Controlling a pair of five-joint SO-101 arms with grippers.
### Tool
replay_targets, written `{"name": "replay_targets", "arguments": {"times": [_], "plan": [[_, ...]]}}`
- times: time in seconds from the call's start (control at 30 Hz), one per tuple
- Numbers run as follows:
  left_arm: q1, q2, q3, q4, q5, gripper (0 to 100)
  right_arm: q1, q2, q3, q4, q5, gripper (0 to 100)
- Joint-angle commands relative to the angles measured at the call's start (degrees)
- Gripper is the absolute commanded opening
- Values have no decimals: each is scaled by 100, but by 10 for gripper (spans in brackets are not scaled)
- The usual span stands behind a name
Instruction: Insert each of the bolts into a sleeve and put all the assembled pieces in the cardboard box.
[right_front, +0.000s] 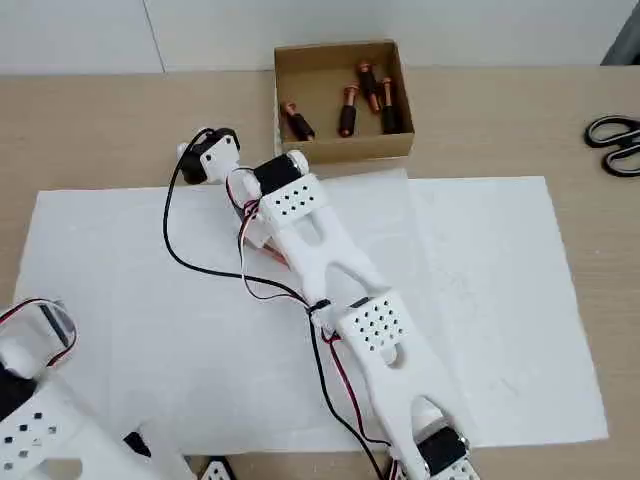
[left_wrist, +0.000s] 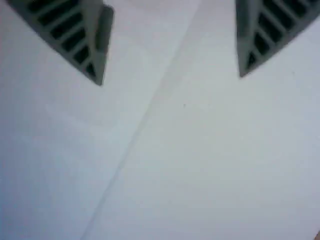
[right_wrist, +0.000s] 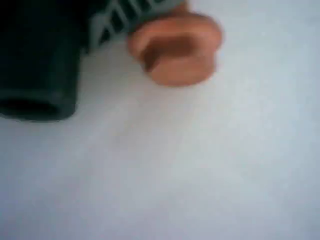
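Left fingers (left_wrist: 75, 35) spread above open paper (left_wrist: 200, 165); bolt (right_wrist: 175, 47) beside sleeve (right_wrist: 37, 65), right hold unclear

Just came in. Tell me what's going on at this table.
The right arm stretches across the white paper toward the cardboard box. An orange bolt and a black sleeve sit close before its wrist camera, low over the paper; whether it grips either is unclear. The left gripper hangs open over bare paper. Four assembled pieces already lie in the box.
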Motion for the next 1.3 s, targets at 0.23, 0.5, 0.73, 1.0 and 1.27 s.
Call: {"name": "replay_targets", "arguments": {"times": [0.23,0.5,0.73,1.0,1.27], "plan": [[-18,-70,-22,-26,44,167,-4,57,-273,-13,35,86],[-18,-70,-22,-26,44,167,75,40,-967,426,44,6],[-18,-70,-22,-26,44,167,338,31,-1714,1033,-9,5],[-9,-62,-22,-26,44,167,998,-382,-1960,1226,-1002,5],[-18,-62,-22,-26,44,167,1235,-2536,413,1218,-1196,4]]}}
